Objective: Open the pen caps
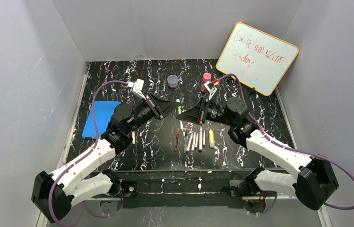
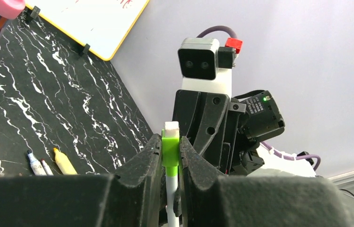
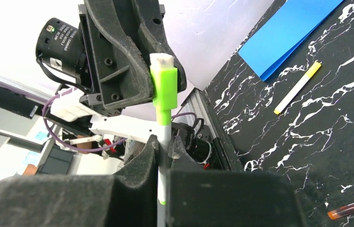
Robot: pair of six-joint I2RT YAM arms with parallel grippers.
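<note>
- The left gripper (image 2: 170, 152) is clamped on a green cap (image 2: 170, 142); both black fingers press its sides, and a pale stub sticks out past the fingertips
- The right gripper (image 3: 164, 147) is closed around the white barrel (image 3: 164, 135) of the same pen; its fingers meet the barrel just below the cap's narrow green neck
- In the right wrist view cap and barrel run on in one line with no gap between them, so the cap sits on the pen
- Seen from above, the two grippers face each other tip to tip, raised over the middle of the table (image 1: 260, 111); the pen spans the small space between them
- Just nearer the arm bases lies a row of pens (image 1: 194, 140), side by side and mostly white-barrelled; a dark red pen (image 1: 177, 140) lies at its left end
- A yellow-ended pen (image 1: 133, 137) lies apart, close by the left arm; a yellow highlighter (image 2: 64, 161) shows in the left wrist view beside two other pens
- A blue sheet (image 1: 101, 118) lies flat at the left edge
- Toward the back stand a clear jar (image 1: 172, 81) and a pink-capped bottle (image 1: 206, 79); a whiteboard (image 1: 257, 57) leans in the far right corner
</note>
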